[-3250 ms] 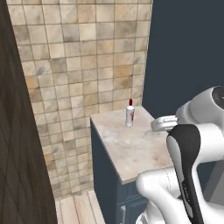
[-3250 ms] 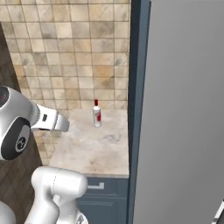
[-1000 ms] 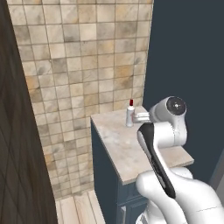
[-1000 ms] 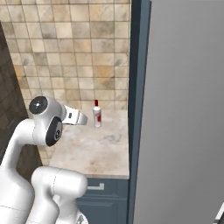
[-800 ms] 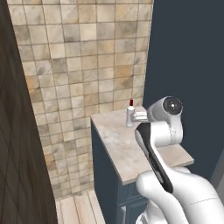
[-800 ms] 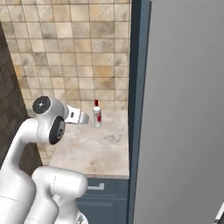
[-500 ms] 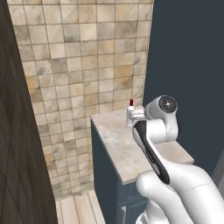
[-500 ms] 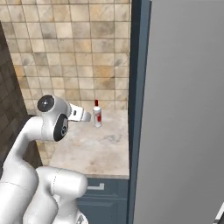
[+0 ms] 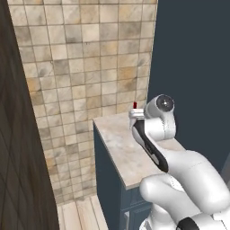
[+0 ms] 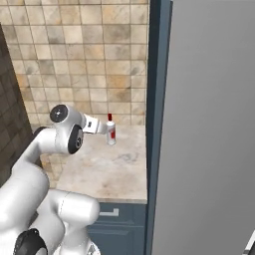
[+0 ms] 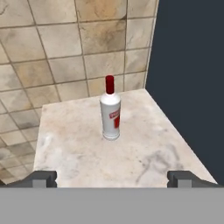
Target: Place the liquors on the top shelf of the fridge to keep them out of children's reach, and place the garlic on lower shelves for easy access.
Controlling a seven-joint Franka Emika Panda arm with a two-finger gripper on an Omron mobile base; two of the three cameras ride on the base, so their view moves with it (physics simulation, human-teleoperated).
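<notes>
Holding my tool (image 11: 112, 178) level over the near part of the worktop (image 11: 144, 157), its two dark tips spread wide apart with nothing between them. Straight ahead of it, well past the tips, stands the white bottle (image 11: 110, 113) with the red cap, upright on the marble, red label facing right in the hand view. It sits toward the back of the worktop, near the tiled wall (image 11: 65, 52), with open marble on all sides of it.

From the right base view my forearm reaches across toward the bottle (image 10: 111, 132) and the wrist end comes up just beside it on its left; whether they touch I cannot tell. In the left base view my arm covers most of the bottle, only its red cap (image 9: 134, 105) showing above the wrist.

Worktop caps a dark blue cabinet (image 10: 124, 224). Right of it rises a dark blue panel (image 10: 154, 99), then a broad plain grey face (image 10: 214, 129)
</notes>
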